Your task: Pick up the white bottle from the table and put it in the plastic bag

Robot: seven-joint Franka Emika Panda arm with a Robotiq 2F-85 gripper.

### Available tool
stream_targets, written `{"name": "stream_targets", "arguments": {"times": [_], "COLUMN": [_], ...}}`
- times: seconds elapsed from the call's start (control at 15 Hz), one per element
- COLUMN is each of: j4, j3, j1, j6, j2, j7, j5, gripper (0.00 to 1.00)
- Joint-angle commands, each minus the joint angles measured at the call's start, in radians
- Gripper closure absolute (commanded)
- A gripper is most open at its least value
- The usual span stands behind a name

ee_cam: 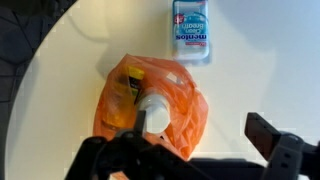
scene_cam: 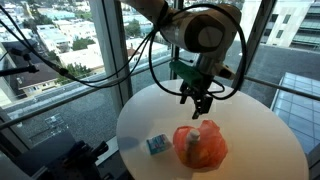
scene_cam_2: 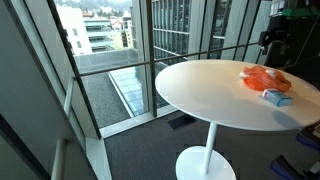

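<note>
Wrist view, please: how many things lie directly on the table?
2: the orange plastic bag, centre, holding a white bottle; a blue packet beside it. The bag may hide more.

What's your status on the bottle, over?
Pincer open, empty, above the bag. White bottle sits inside orange plastic bag. Blue packet beside bag, not in the way.

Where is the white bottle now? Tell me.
In the wrist view the white bottle sits inside the orange plastic bag on the white table, with the blue packet lying apart above it in that picture.
</note>
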Motion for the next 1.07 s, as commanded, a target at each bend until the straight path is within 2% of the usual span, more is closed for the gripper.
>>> {"name": "stream_targets", "arguments": {"times": [0.0,0.2,0.67,1.0], "j4": [-0.04,-0.073,-0.233,-0.295], "j3": [0.004,0.007,0.039,0.055], "j1": [0.011,0.026,0.076,0.083], "j6": [-0.075,-0.071,-0.01,0.033], "j2": [-0.086,-0.142,-0.306,-0.366], "j7": [-0.003,0.003,0.005,0.005], "j5": [-0.033,-0.059,-0.138,-0.141], "gripper": [0.0,0.0,0.0,0.0]}}
